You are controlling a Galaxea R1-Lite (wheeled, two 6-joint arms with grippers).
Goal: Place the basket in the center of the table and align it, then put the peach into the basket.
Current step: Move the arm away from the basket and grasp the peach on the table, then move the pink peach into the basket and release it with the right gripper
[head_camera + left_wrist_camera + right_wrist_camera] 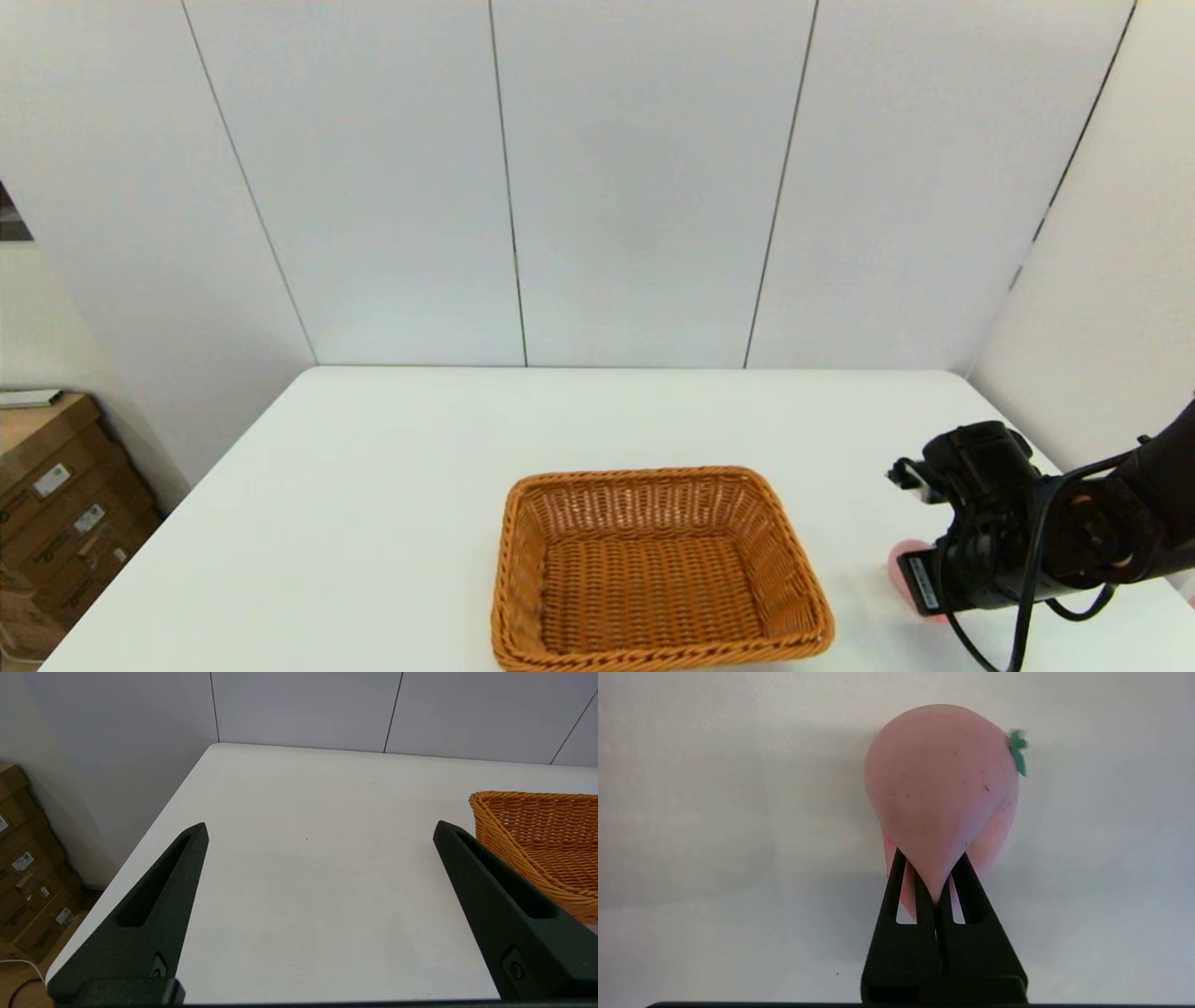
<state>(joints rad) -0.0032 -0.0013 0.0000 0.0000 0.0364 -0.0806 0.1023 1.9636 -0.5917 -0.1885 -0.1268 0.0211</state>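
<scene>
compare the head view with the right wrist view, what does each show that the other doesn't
Only the head view shows the basket, near the middle of the table's near edge and holding nothing, plus wall panels and cardboard boxes. Only the right wrist view shows the right pincer with fingers nearly together, pinching the narrow end of the peach, and its green stem. Both show the white table and the peach, a pink sliver in the head view.

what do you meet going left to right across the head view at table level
cardboard boxes beside the table → basket → peach → right gripper, closed on the peach
</scene>
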